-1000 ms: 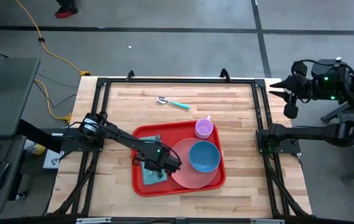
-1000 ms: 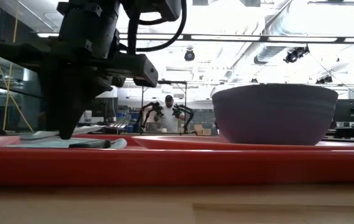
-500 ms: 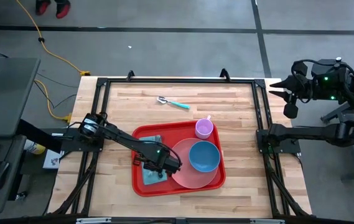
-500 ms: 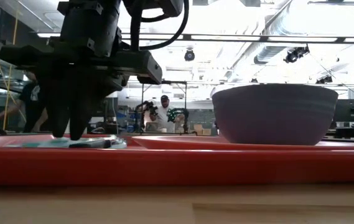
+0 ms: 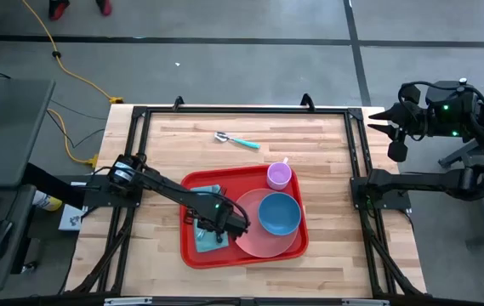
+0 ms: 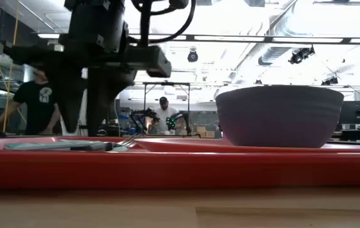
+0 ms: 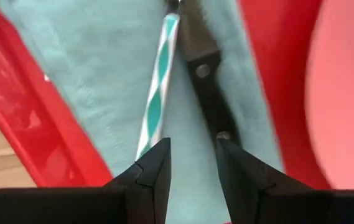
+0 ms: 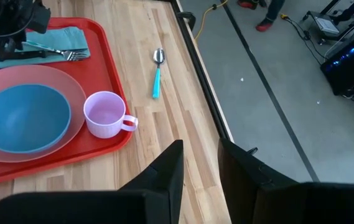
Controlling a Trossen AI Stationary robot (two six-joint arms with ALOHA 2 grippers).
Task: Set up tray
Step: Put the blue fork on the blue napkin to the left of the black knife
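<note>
Overhead and table-level views of the set-up. We see the tray (image 5: 243,254), a large red plastic rectangle with rounded corners and a raised rim, lying flat on the wooden table (image 5: 327,153) toward its near side, slightly left of centre. From table height its rim (image 6: 180,170) reads as a glossy red band across the whole width.

On the tray's right half rests a round pink plate (image 5: 250,242) carrying a blue bowl (image 5: 279,213); a lilac mug (image 5: 279,176) stands at the tray's far right corner, just beside the plate. On the tray's left half lies a teal napkin (image 5: 207,193), and on it a fork with a teal-striped handle (image 7: 158,99) beside a dark-handled utensil (image 7: 203,81), probably a knife, though its blade is out of view.

The left gripper (image 5: 210,233) hangs directly over the napkin, its fingers (image 7: 155,168) parted with a clear gap between them and nothing clamped; the two handles lie beneath that gap.

A teal-handled spoon (image 5: 236,140) lies on the bare table, far of the tray and well apart from it.

The right gripper (image 5: 376,121) waits off the table's far right corner, fingers apart and empty.
</note>
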